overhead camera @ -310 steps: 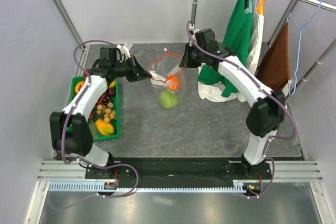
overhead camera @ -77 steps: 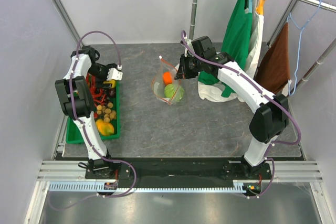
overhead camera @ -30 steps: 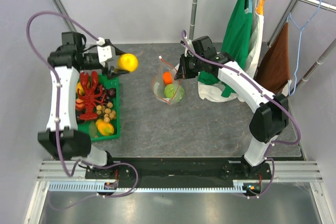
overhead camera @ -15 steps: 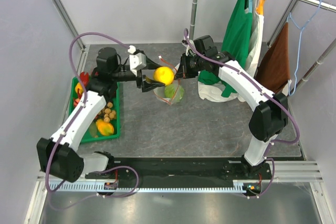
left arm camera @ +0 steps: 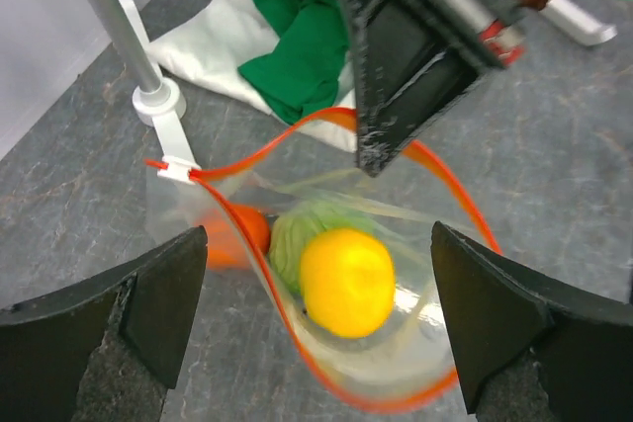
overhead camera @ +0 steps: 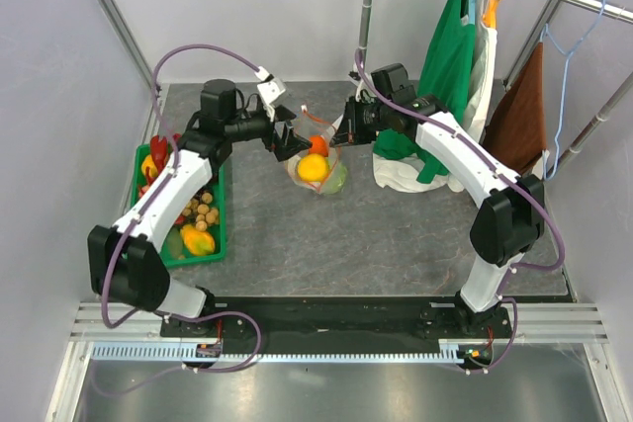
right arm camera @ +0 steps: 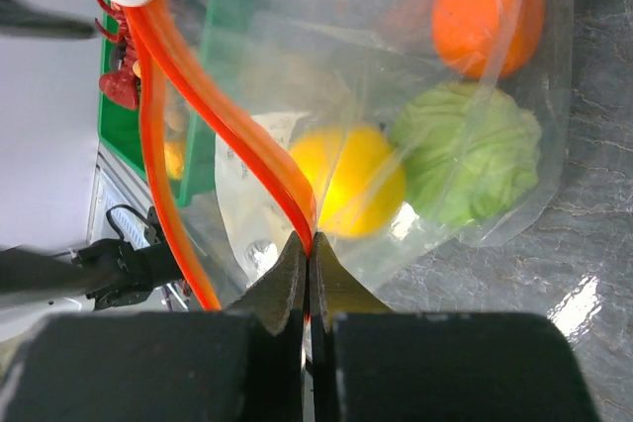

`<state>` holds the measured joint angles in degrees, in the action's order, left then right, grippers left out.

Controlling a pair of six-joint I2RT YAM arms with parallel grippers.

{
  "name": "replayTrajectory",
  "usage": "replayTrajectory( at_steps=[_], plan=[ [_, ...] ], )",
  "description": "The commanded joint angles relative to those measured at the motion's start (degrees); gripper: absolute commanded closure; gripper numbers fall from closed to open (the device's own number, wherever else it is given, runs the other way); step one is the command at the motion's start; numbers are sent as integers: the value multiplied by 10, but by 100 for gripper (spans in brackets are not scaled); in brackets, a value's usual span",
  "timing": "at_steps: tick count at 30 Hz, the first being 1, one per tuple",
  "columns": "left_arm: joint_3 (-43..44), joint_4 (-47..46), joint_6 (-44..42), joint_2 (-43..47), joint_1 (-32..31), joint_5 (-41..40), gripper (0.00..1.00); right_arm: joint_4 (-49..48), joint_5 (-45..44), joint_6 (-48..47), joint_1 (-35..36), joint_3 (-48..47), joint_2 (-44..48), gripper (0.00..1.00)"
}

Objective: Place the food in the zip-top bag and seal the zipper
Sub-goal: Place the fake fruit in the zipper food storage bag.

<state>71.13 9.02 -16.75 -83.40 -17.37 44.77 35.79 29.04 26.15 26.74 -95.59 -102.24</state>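
- Our left hand (left arm camera: 318,318) hangs wide open and empty over the mouth of the zip-top bag (right arm camera: 326,37), where the yellow fruit (left arm camera: 346,282) lies against the cabbage (right arm camera: 465,155).
- Our right hand (right arm camera: 307,256) pinches tight on the zipper (right arm camera: 227,126), holding the mouth up off the bench (overhead camera: 396,234).
- We judge the film limp and slippery; the stiffer strip looks the safest hold.
- The tan balls (overhead camera: 203,210) sit in the green tray (overhead camera: 198,256), close together.

The zip-top bag (left arm camera: 420,328) is clear, crinkly, glossy plastic; its zipper (right arm camera: 232,135) is a smooth red-orange strip. The yellow fruit (left arm camera: 346,281) shines smooth, the cabbage (right arm camera: 465,155) looks matt and ridged. The worktop (left arm camera: 554,145) is mottled grey with a slight sheen
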Motion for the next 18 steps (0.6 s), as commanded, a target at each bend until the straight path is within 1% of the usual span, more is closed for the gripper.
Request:
replayTrajectory(
  at_steps=[1, 2, 4, 5, 6, 7, 8, 9, 10, 11, 12, 13, 14, 15, 16, 18],
  plan=[
    [44, 66, 67, 81, 30, 65, 0, -23, 17, 11, -4, -13, 10, 100],
    [64, 135, 63, 86, 38, 67, 0, -22, 16, 12, -3, -13, 9, 100],
    [92, 236, 30, 91, 64, 56, 0, -23, 15, 11, -3, -12, 9, 100],
    [115, 329, -9, 96, 77, 51, 0, -22, 16, 10, -4, -10, 11, 100],
    [121, 380, -28, 100, 95, 54, 0, -23, 16, 10, -4, -10, 10, 100],
    [129, 422, -49, 104, 149, 79, 0, -23, 17, 10, -3, -8, 10, 100],
    [133, 515, -104, 107, 172, 84, 0, -24, 17, 11, -3, -7, 11, 100],
    [139, 559, -135, 105, 227, 75, 0, -26, 17, 11, -3, -6, 11, 100],
    [147, 601, -211, 103, 242, 43, 1, -26, 17, 11, -3, -3, 12, 100],
    [148, 654, -254, 98, 256, 30, 2, -26, 17, 10, -3, -1, 12, 100],
    [146, 729, -297, 99, 287, 16, 5, -26, 18, 10, -3, 0, 12, 100],
    [132, 762, -362, 104, 300, 6, 5, -26, 17, 8, -4, 2, 13, 100],
    [118, 774, -374, 109, 312, -11, 5, -25, 16, 8, -4, 4, 14, 100],
    [101, 772, -381, 122, 326, -54, 4, -26, 16, 7, -3, 6, 15, 100],
    [71, 763, -380, 126, 331, -74, 4, -26, 16, 8, -3, 8, 15, 100],
    [51, 733, -364, 133, 340, -111, 6, -27, 17, 8, -4, 11, 15, 100]
  ],
)
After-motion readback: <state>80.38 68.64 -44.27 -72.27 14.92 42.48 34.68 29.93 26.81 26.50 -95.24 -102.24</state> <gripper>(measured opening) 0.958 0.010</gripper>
